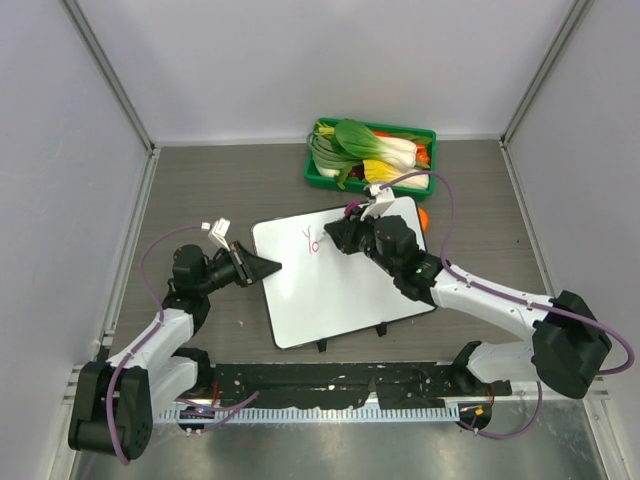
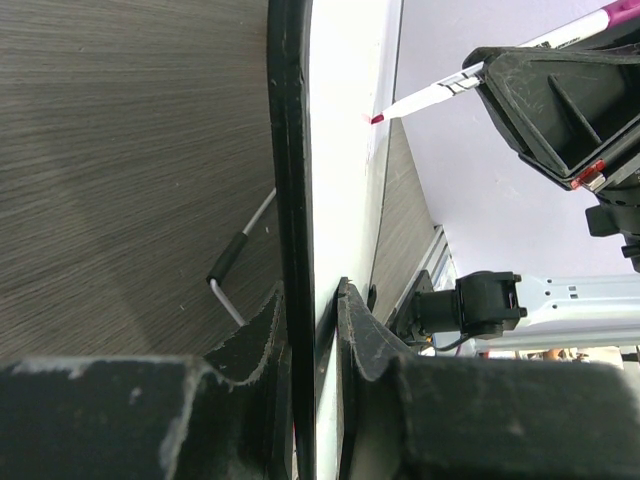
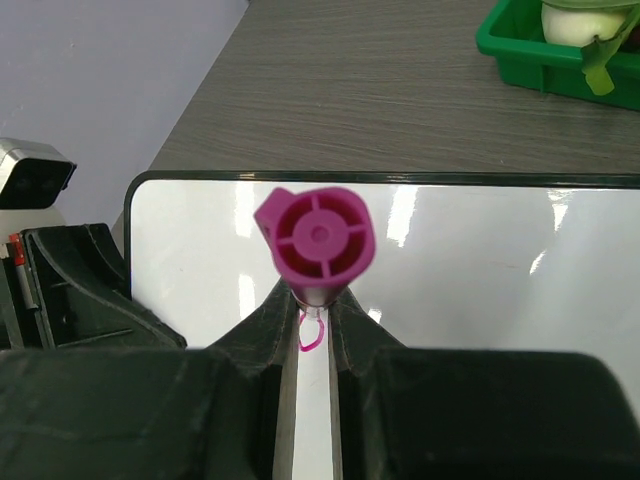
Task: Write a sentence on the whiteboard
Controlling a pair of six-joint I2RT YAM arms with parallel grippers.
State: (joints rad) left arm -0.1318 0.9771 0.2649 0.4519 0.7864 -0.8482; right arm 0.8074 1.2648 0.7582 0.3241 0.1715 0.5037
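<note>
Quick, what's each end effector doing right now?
Left end effector: shut on the whiteboard edge.
Right end effector: shut on the marker.

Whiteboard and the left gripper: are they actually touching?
Touching. The left wrist view shows the left gripper shut on the whiteboard at its edge, pressing both faces.

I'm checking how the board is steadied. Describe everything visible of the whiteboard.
The whiteboard is a flat, glossy white rectangle with rounded corners, a thin black rim and small black clips on its near edge. It stands propped at a slant, askew on the grey table. The left hand pinches its left edge; the marker held in the right hand touches it near the far edge, beside a few pink strokes.
</note>
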